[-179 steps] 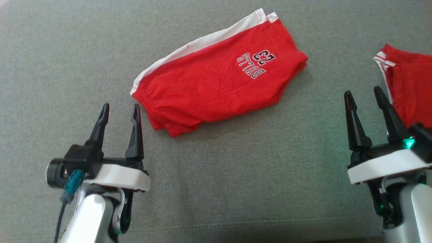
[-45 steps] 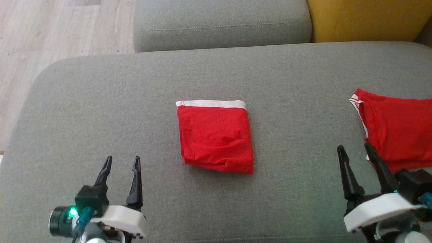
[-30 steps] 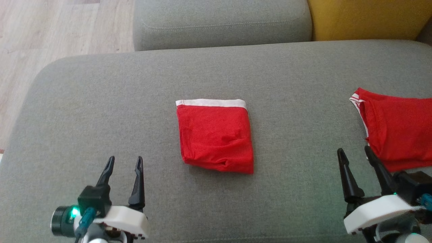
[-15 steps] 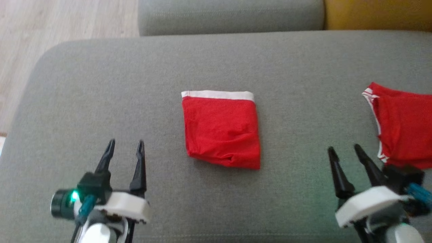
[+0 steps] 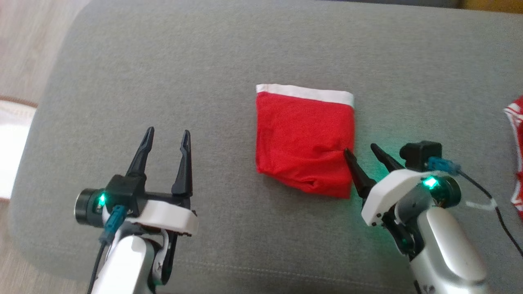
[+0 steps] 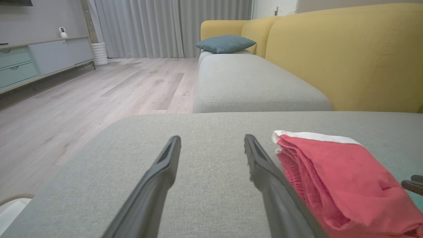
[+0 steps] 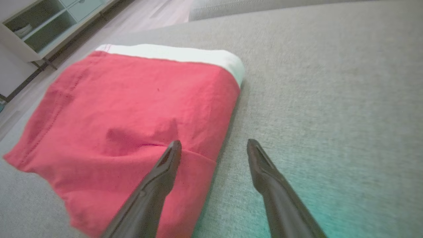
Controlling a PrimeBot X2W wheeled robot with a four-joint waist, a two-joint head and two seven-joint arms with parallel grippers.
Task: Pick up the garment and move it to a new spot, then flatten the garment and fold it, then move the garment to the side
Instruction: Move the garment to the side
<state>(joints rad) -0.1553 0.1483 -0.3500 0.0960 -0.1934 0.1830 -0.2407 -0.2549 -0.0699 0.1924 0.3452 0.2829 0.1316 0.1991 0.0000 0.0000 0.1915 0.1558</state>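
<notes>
Right end effector (image 5: 359,148), spread wide, straddles the right edge of the folded garment (image 5: 304,139), likely for the sideways move; left end effector (image 5: 168,130) hangs wide, left of it.

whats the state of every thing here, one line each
red garment: folded into a square, lying flat on the cushion, white band at its far edge, not gripped
left gripper: open, empty, to the left of the garment
right gripper: open, straddling the garment's right edge, one finger over the cloth; contact cannot be told
second red garment: lying on the cushion, cut off by the picture's edge
cushion: grey, bearing both garments
</notes>
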